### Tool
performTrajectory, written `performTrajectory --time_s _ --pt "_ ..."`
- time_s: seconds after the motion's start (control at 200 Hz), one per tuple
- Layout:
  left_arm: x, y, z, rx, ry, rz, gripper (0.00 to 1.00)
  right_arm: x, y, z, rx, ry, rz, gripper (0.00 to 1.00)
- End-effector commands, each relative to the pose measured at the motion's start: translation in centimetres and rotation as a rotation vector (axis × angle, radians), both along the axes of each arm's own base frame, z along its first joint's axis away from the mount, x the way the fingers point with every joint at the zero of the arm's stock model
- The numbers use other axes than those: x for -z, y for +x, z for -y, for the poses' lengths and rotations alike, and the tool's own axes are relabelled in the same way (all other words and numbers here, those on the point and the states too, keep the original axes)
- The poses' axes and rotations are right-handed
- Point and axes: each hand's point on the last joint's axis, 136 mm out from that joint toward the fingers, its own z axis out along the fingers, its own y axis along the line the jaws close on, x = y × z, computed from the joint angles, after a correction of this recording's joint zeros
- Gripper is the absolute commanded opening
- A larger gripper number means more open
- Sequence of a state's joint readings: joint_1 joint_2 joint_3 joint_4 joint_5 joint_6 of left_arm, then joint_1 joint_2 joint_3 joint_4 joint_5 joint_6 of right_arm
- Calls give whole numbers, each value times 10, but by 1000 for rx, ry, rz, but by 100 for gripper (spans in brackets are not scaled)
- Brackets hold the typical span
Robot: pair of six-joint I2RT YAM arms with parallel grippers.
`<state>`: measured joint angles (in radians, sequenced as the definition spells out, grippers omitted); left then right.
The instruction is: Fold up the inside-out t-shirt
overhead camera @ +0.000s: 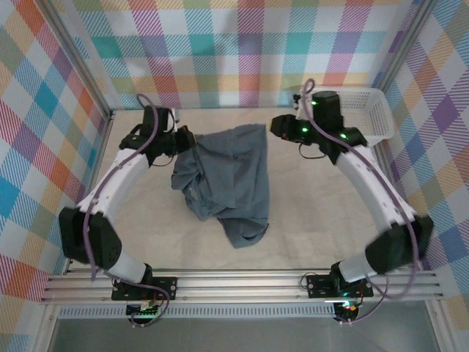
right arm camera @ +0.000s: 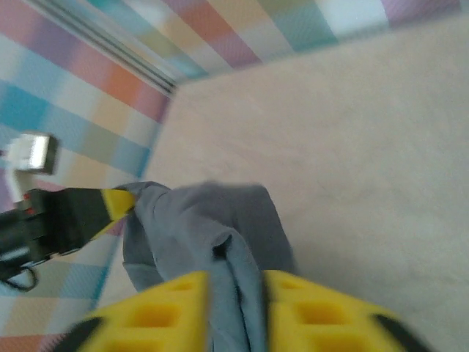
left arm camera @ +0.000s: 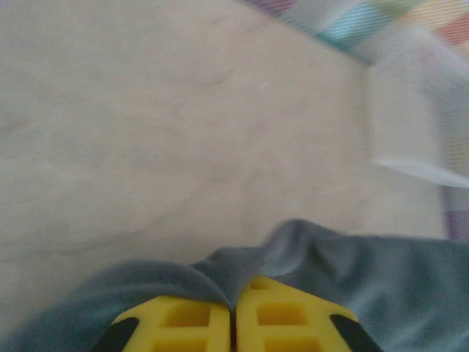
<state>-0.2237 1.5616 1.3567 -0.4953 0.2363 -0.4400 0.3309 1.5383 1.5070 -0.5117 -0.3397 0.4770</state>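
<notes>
No readable text, label, brand, number or sign anywhere in these views

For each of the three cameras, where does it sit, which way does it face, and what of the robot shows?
Top external: above and behind the bases, looking down at the t-shirt, basket and both arms.
Left wrist: on the left tool, facing over cloth to bare table; yellow fingers nearly together.
Right wrist: on the right tool, facing the left tool; fingers apart and empty.
All three share the t-shirt.
</notes>
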Motion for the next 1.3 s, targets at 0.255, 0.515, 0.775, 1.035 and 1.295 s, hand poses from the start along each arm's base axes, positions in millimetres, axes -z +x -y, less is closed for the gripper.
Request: performTrajectory --time_s 0.255,0.515,0.775,1.035,1.295 --pt "-2 -30 -19 -45 44 32 45 98 -24 36 122 -173 -226 58" --pt "62 -93 97 320 330 -56 48 208 -104 -3 73 -125 -537 55" --pt "131 -87 153 459 312 -211 66 257 -131 -37 41 -104 -673 54" --pt "156 -75 165 464 273 -296 1 267 -126 -25 91 -189 -662 0" --pt "-13 -29 76 215 23 -9 0 183 -105 30 196 -350 -319 0"
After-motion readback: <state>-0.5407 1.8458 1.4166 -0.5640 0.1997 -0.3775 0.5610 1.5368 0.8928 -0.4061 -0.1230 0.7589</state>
